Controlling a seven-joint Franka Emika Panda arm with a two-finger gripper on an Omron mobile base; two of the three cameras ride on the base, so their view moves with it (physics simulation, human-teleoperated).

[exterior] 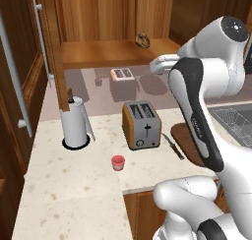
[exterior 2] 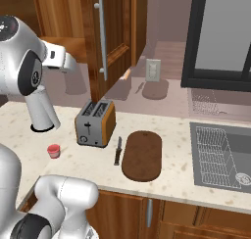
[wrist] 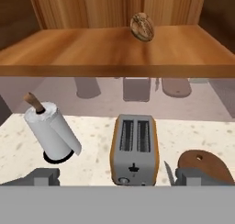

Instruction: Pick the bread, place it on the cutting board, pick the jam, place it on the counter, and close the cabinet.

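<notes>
Left base view: I find the cabinet (exterior: pixel 113 22) open, its door (exterior: pixel 51 47) swung out to the left, and the bread (exterior: pixel 142 40) lying on the shelf towards the right. The arm rises in front and hides most of the cutting board (exterior: pixel 183 135), of which a dark edge shows beside a knife (exterior: pixel 173 146). The jam (exterior: pixel 117 162) already stands on the counter (exterior: pixel 74 185), in front of the toaster (exterior: pixel 141 124) and clear of the paper towel roll (exterior: pixel 75 122).

Right base view: the board (exterior 2: pixel 142 155) lies bare between the knife (exterior 2: pixel 118 150) and the sink (exterior 2: pixel 223 155). The jam (exterior 2: pixel 53 151) sits left of the toaster (exterior 2: pixel 95 122), and nothing rests on the board.

Hand view: the gripper (wrist: pixel 119 179) faces the shelf with its fingertips (wrist: pixel 43 177) spread wide, holding nothing. The bread (wrist: pixel 142 26) sits above and ahead, well apart from the tips.

Judgement: I take the first step, picking the bread, to be in hand and not yet done. The next move calls for raising the hand to shelf level, advancing until the tips straddle the bread, then closing. The shelf's front edge is the hazard on approach.
</notes>
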